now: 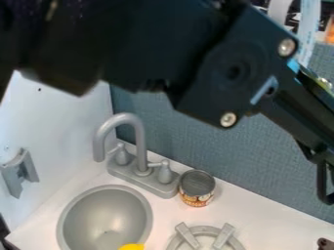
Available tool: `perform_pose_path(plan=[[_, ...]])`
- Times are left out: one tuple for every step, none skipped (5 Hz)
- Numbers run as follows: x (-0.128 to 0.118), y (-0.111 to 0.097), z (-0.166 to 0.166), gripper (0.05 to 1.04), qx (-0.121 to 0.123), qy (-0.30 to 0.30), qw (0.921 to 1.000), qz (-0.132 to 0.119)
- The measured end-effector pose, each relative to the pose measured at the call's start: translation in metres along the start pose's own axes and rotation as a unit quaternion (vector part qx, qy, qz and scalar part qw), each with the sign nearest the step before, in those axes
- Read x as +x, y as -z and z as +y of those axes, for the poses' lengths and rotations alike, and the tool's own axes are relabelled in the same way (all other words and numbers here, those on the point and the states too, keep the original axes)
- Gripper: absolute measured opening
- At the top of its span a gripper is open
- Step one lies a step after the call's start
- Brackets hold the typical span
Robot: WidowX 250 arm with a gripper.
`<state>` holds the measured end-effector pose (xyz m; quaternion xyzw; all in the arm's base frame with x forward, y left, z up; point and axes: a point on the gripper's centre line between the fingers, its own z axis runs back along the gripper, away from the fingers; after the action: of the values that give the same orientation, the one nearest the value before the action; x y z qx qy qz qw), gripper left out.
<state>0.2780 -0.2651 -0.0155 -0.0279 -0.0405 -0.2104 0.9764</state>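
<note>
At the right edge, the cut-off gripper (322, 176), its opening and hold impossible to tell.

Fixed camera, set above white counter (274, 210), looking down at slant toward grey-blue wall (261, 156) across right of frame, white side panel (58, 122) at left. Black arm (156, 49) very near lens, large across top; faucet (140, 146) and sink bowl (101, 212) farther off, at centre left and lower left.
</note>
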Motion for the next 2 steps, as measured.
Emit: perform_pose_path(plan=[[0.0060, 0.0099, -0.0033, 1.002, -0.009, -0.010, 0.9999, -0.003], [0.0142, 0.0156, -0.0070, 0.947, -0.017, -0.021, 0.9995, -0.016]])
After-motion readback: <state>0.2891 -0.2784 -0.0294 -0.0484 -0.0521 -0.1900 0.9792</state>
